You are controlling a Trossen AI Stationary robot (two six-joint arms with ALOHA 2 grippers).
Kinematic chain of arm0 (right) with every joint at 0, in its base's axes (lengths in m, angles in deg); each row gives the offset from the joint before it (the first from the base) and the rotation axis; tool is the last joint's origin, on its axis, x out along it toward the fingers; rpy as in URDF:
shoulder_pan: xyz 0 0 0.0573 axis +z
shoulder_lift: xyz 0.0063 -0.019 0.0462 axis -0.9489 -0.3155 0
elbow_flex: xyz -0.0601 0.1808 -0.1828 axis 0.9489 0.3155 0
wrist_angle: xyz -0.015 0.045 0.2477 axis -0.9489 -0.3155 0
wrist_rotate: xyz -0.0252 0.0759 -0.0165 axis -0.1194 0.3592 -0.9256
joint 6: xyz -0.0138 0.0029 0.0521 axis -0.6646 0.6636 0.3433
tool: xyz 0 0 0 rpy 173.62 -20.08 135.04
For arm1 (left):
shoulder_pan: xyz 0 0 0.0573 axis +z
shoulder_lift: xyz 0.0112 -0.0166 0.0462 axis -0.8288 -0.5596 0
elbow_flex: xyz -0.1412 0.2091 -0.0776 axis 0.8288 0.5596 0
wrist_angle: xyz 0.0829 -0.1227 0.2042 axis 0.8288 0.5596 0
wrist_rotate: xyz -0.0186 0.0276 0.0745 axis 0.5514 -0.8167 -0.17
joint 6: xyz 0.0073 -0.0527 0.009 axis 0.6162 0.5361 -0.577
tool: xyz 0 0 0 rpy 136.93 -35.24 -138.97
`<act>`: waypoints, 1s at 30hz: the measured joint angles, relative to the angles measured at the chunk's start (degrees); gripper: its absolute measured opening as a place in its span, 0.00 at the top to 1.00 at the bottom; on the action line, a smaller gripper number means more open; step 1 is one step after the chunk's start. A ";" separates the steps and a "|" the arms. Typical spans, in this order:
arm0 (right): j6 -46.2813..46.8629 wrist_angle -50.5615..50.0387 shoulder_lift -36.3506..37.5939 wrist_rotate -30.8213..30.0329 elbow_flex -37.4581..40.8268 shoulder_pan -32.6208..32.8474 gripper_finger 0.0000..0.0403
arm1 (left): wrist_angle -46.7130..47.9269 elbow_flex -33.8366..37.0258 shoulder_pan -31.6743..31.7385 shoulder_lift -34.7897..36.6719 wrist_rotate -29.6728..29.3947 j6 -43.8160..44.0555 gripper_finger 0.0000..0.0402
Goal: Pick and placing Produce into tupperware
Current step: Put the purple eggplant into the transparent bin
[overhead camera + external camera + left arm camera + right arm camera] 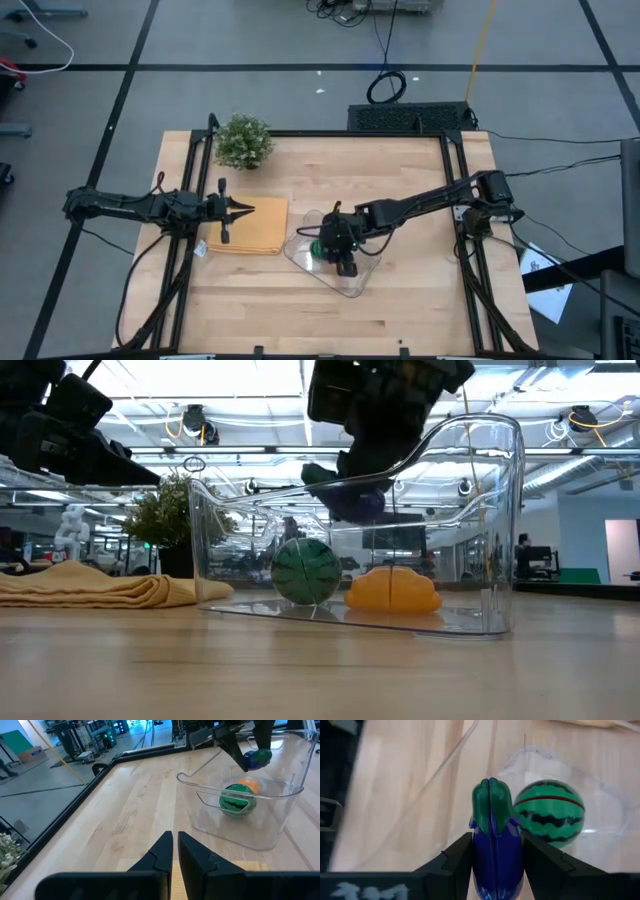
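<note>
Wooden table [400, 290], right tool [492, 851] clamped on blue-purple piece [492, 847] above tupperware [495, 510], left tool [175, 851] closed

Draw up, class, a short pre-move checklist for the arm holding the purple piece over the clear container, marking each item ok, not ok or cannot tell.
1. Right gripper shut on the blue-purple piece: ok.
2. Piece above the tupperware, clear of its floor: ok.
3. Green striped ball and orange oval already inside: ok.
4. Free floor directly below the piece: cannot tell.
5. Left gripper away, over the tan pad: ok.
</note>
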 joint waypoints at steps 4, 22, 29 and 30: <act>6.71 1.47 0.00 3.82 0.00 -0.58 0.65 | -0.02 0.00 0.02 0.00 -0.02 -0.25 0.92; 7.48 -2.60 0.07 3.08 -1.38 2.51 0.67 | -0.04 0.00 0.00 0.00 -0.02 -0.10 0.92; 9.35 -7.11 0.04 3.07 -1.38 2.76 0.68 | -0.04 0.00 0.00 0.02 -0.02 0.11 0.92; 9.09 -7.07 0.04 3.11 -1.38 2.84 0.68 | -0.04 0.00 0.02 0.00 -0.02 0.14 0.92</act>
